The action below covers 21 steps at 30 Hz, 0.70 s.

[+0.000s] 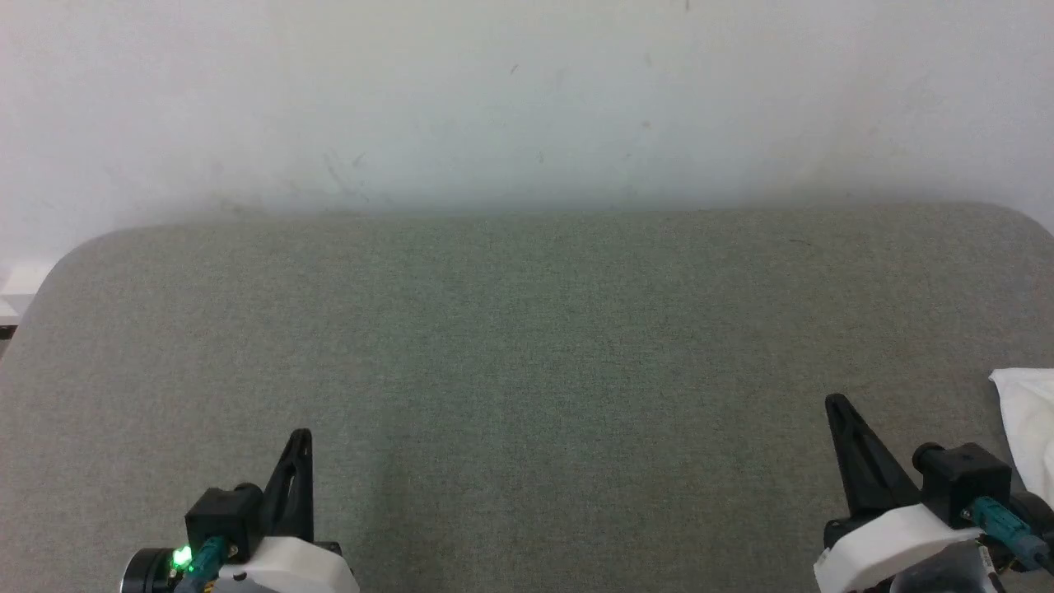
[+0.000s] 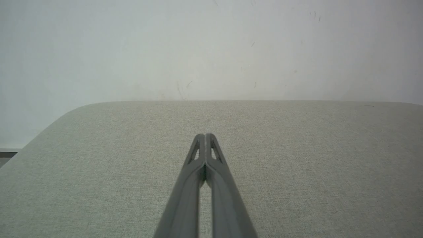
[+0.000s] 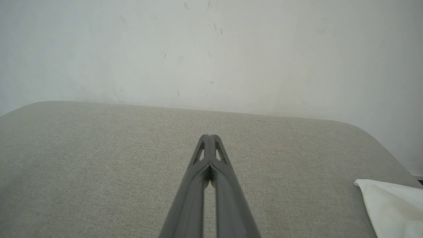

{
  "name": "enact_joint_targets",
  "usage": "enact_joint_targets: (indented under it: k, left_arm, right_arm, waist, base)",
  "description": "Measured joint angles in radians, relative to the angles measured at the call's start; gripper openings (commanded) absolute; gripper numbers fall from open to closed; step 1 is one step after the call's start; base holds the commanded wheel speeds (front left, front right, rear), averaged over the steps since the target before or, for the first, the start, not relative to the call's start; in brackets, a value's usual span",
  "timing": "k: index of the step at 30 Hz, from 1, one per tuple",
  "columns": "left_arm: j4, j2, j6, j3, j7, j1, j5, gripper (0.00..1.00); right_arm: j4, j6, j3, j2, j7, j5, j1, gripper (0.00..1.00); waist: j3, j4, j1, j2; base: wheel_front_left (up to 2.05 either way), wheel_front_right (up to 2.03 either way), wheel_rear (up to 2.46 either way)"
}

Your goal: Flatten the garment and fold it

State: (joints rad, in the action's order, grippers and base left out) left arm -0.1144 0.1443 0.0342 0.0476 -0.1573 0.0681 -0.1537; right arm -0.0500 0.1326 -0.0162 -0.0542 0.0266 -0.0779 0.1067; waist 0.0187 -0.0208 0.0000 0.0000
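The garment [image 1: 1028,428], one piece of white cloth, lies on the desk [image 1: 527,346] at the far right edge of the head view. One pointed corner and a stretch of smooth fabric are in frame, and the rest is cut off by the picture's edge, so its seams and neck cannot be made out. In the right wrist view the same white corner [image 3: 390,208] sits at the lower right, resting on the desk surface [image 3: 99,165].

There is one desk, covered in grey-green woven fabric with rounded far corners, set against one plain white wall [image 1: 527,99] marked with faint scuffs.

Two grippers are in view. The left gripper [image 1: 300,436] rises from the lower left of the head view, with a small green light [image 1: 181,557] glowing on its wrist. The left wrist view shows its two dark fingers pressed together at the tips [image 2: 205,135], holding nothing, over bare desk fabric [image 2: 99,172].

The right gripper [image 1: 836,402] rises from the lower right, near the garment but apart from it. Its two fingers likewise meet at the tips [image 3: 209,136], with nothing between them.
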Motion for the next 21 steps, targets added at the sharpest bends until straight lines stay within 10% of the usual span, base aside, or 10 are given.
enact_joint_targets:
  k: [21]
  left_arm:
    - [0.03,-0.025,-0.008,-0.011,0.043,-0.015,0.042,0.0]
  right_arm:
    - [0.012,0.0,0.005,0.0,-0.008,0.019,-0.025,0.0]
  waist:
    - [-0.005,0.006,0.0,0.0]
  base:
    - [0.0,0.0,0.0]
